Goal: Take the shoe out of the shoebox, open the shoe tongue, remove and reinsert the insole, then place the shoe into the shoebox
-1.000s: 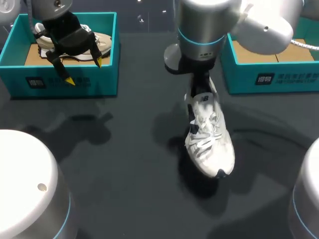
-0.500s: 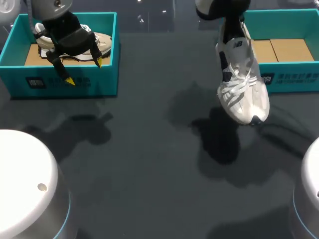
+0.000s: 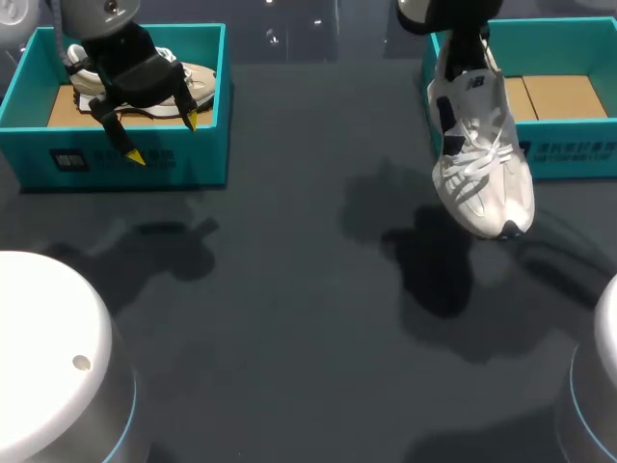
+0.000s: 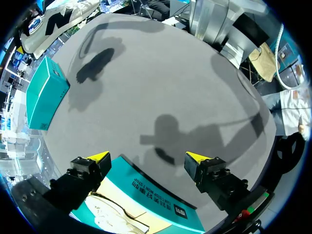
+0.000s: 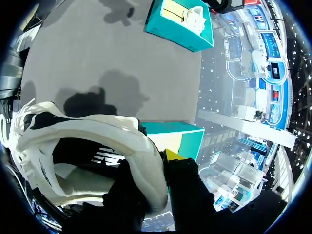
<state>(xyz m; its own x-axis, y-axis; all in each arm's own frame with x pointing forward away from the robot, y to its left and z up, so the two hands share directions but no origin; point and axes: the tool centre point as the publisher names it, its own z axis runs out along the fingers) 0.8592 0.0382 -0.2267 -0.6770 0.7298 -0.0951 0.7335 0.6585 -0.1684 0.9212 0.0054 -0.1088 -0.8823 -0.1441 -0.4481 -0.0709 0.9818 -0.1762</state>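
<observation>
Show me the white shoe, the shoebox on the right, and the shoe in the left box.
white shoe (image 3: 479, 164): head view, on its laces.
right shoebox (image 3: 578, 149): head view, on its front wall.
beige shoe (image 3: 201, 79): head view, on its toe.

Counted from my station: two shoeboxes, the left shoebox (image 3: 193, 159) and the right shoebox (image 3: 578, 154); two shoes, the white shoe (image 3: 480, 164) and the beige shoe (image 3: 200, 81); two claws, the left claw (image 3: 163, 138) and the right claw (image 5: 158, 168); one bench (image 3: 289, 338).

White print on left shoebox (image 3: 183, 159) and right shoebox (image 3: 578, 154) — seemingly characters, illegible.
</observation>
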